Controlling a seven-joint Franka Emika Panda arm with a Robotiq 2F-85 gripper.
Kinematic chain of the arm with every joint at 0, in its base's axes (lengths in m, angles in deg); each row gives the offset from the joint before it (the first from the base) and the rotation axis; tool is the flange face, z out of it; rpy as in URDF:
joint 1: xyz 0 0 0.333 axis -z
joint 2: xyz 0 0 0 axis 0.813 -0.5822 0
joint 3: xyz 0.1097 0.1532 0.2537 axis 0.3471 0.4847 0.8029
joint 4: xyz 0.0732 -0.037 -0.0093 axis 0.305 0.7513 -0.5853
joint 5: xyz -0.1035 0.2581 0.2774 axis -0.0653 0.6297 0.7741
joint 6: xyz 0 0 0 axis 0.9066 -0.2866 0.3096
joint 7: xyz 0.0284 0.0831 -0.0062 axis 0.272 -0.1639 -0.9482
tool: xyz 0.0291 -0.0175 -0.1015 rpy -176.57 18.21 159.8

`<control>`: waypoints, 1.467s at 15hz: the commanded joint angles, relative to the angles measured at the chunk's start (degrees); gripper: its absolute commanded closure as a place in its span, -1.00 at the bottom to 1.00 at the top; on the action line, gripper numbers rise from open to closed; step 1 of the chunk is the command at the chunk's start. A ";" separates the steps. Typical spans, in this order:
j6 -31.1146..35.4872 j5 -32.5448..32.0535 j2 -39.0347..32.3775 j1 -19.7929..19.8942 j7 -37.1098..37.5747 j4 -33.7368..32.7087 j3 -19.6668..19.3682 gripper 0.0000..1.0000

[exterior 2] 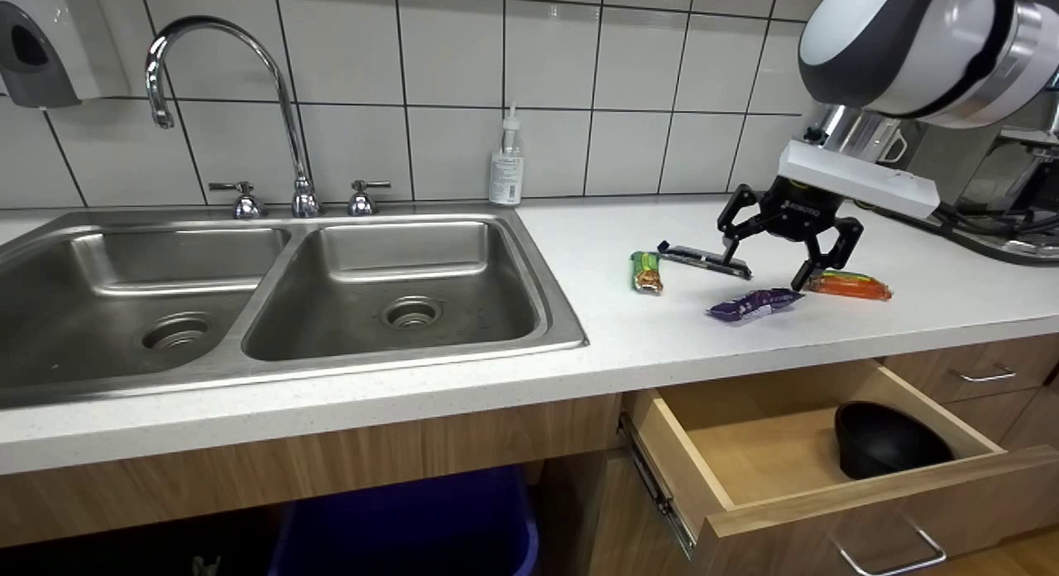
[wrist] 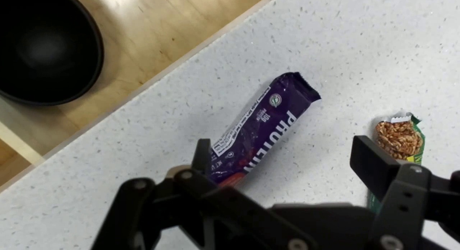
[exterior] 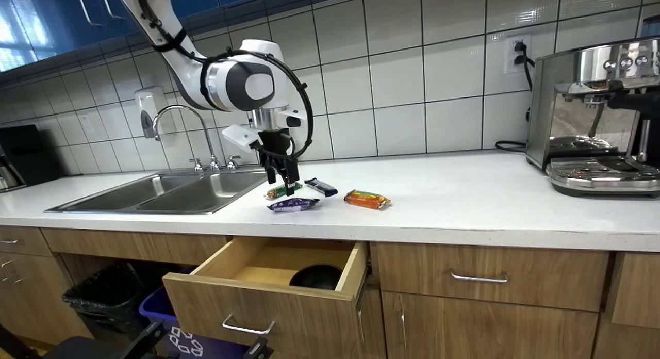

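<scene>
The double-bowl steel sink (exterior 2: pixel 269 295) stands leftmost in an exterior view; the bars all lie to its right. Nearest the sink on the worktop (exterior 2: pixel 596 245) is a green-wrapped granola bar (exterior 2: pixel 647 272): likely light and crumbly, so a gentle squeeze across its middle would suit. Next out from the sink, a slim dark-wrapped bar (exterior 2: pixel 691 256) lies flat, probably offering little edge to pinch. Farther from the sink is the purple protein bar (exterior 2: pixel 754 304), partly hidden by the jaws in the wrist view. It should be light, fairly firm yet dentable, its glossy film slippery; best held across its narrow width at mid-length, clear of the crimped ends. The jaws hang over this group to the sink's right, spread wide and empty; they touch no wrapper. Farthest from the sink, an orange-wrapped bar (exterior 2: pixel 852 285) looks plump, probably slippery too, and would take a mid-length hold.
</scene>
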 commanded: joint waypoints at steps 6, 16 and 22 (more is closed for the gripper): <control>-3.55 -1.12 -6.15 -2.47 8.14 -7.28 -2.92 -1.00; -5.50 -1.36 -7.55 -2.87 11.80 -8.12 -4.58 -1.00; -5.60 -1.47 -10.01 -3.48 13.20 -10.20 -4.91 -1.00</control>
